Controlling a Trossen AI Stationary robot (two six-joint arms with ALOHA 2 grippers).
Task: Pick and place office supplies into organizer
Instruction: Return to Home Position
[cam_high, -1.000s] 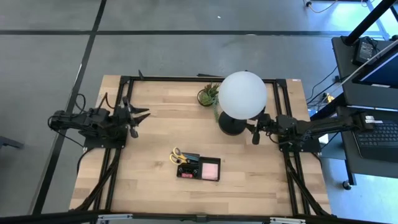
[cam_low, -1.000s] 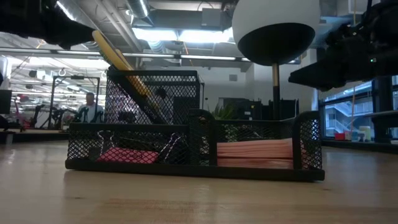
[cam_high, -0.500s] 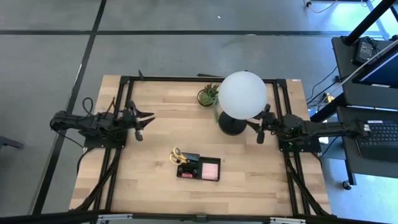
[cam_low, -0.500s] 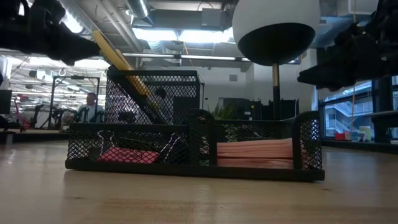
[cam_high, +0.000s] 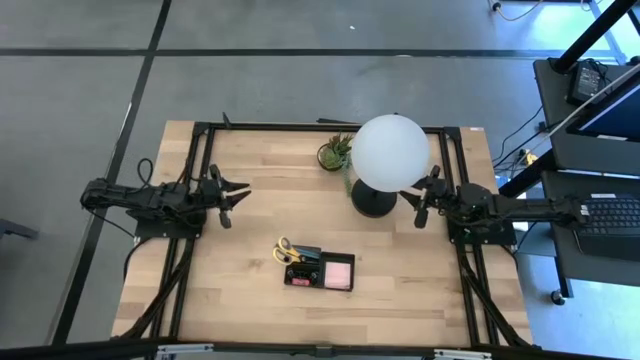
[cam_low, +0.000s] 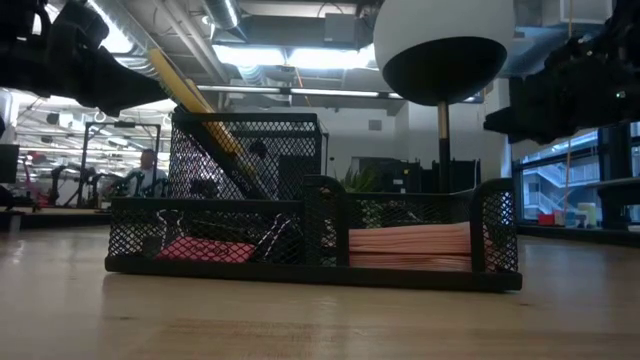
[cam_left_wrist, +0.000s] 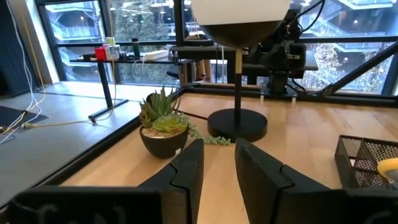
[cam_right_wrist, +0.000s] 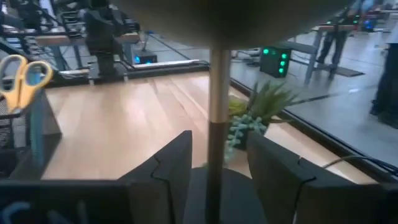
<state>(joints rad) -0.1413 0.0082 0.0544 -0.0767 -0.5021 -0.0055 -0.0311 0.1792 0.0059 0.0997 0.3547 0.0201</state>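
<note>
The black mesh organizer stands on the table near its front edge. Yellow-handled scissors lean out of its tall cup. A pink sticky-note pad lies in its right compartment, and a binder clip and a pink eraser in its left one. My left gripper hovers level at the table's left side, open, nothing between its fingers. My right gripper hovers level at the right, open, facing the lamp's stem.
A white globe lamp on a round black base stands just in front of my right gripper. A small potted plant sits behind it at the far edge. Bare wood lies between my left gripper and the organizer.
My left gripper has sunk lower, coming down into the low view's upper left, and has rolled a little. My right gripper has drawn back a little toward the table's right edge, away from the lamp base. The organizer and its contents have kept still.
</note>
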